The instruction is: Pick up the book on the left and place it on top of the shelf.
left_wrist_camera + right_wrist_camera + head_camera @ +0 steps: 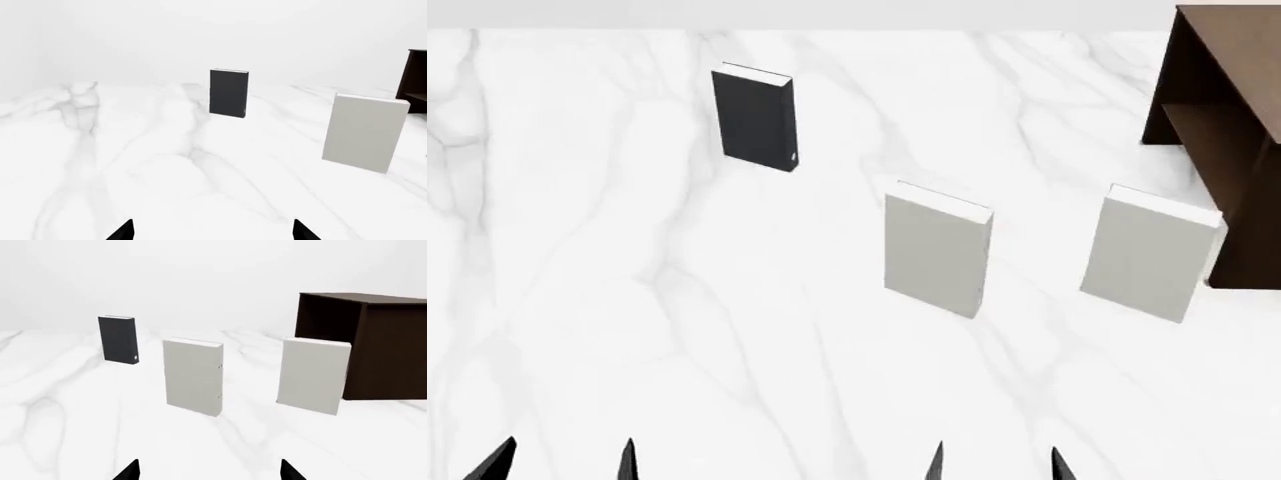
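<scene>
Black book (755, 119) stands upright on the marble table (627, 330), long axis vertical, far forward and on the left, well apart from both grippers. The left gripper (561, 462) is nearer and the book lies nearly straight ahead of it. Both the left and the right gripper (994, 465) are spread wide, holding and touching nothing. The shelf (1228, 120) stands far right, beyond two grey books (937, 255).
</scene>
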